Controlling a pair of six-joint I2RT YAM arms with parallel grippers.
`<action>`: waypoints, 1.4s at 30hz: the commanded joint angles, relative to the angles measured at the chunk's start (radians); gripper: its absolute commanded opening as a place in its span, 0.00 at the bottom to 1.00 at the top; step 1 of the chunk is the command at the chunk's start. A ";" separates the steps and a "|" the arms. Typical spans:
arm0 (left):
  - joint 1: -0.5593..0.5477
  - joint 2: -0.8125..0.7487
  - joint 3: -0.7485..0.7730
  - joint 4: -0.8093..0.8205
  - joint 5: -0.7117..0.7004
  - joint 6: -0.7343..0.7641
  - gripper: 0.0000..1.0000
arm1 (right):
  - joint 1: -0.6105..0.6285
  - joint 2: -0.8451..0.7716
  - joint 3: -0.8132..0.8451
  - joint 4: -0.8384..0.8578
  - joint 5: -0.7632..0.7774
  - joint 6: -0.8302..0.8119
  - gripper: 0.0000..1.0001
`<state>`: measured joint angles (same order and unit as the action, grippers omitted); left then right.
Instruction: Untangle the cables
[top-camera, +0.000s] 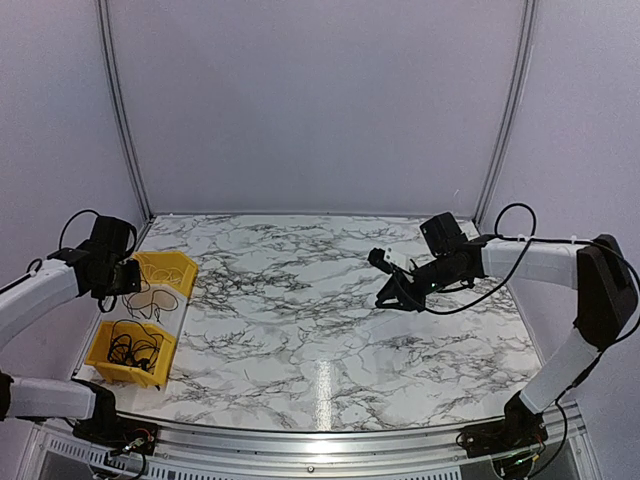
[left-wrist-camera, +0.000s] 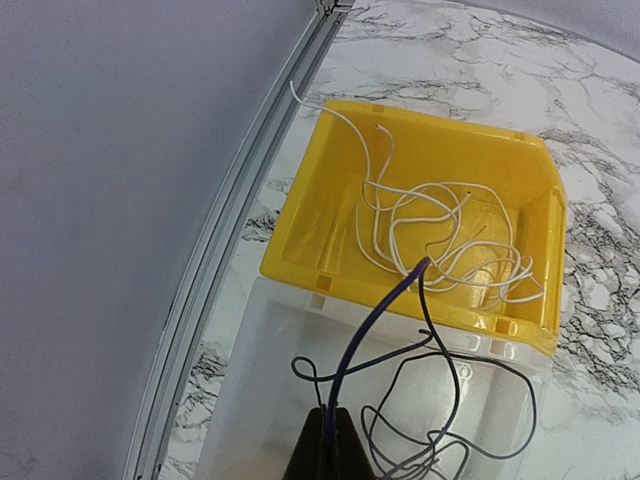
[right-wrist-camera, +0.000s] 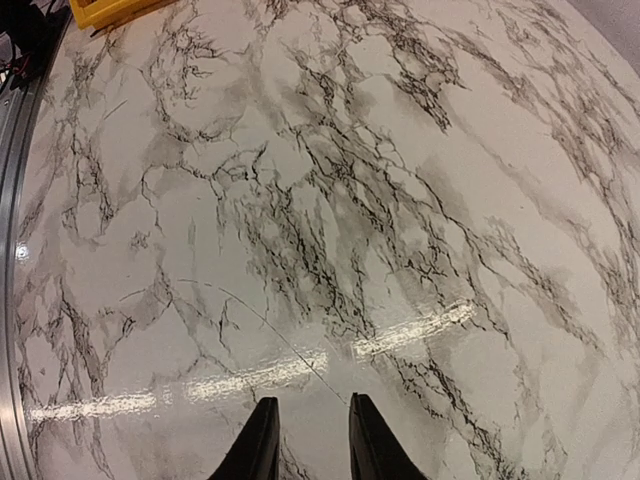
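The left gripper (left-wrist-camera: 330, 432) has its two dark fingers pressed together on a thin dark cable (left-wrist-camera: 375, 320). The cable runs away from the pinch as far as the near wall of a yellow bin (left-wrist-camera: 440, 150), bends there and drops back into loose, open loops over a clear tray (left-wrist-camera: 262, 345) that sits just in front of that bin. Inside the yellow bin lies a slack tangle of white wires (left-wrist-camera: 420, 205), with one end poking over the back rim. In the overhead view this arm reaches in from the left edge, above the row of containers. At the near end of that row, a second yellow bin (top-camera: 108, 367) holds a small bunch of black cables (top-camera: 135, 345). The right gripper (right-wrist-camera: 312, 425) hangs above the marble table (right-wrist-camera: 420, 180) with its fingers a little apart and nothing between them. Only bare veined surface and streaks of glare lie ahead of it. It is on the right side of the table, well apart from the bins.
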<state>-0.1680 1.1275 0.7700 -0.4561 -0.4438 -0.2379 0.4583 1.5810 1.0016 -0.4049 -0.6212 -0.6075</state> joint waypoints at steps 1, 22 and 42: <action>0.007 -0.032 -0.006 -0.111 0.051 -0.132 0.00 | -0.003 0.019 0.028 -0.015 -0.004 -0.014 0.26; 0.016 0.274 0.095 -0.126 -0.027 -0.330 0.00 | 0.014 0.029 0.034 -0.029 0.012 -0.028 0.25; 0.035 0.333 0.108 -0.051 -0.002 -0.367 0.00 | 0.016 0.043 0.040 -0.041 0.021 -0.037 0.25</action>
<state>-0.1410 1.4551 0.8879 -0.5201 -0.4644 -0.5961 0.4648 1.6104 1.0019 -0.4274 -0.6056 -0.6300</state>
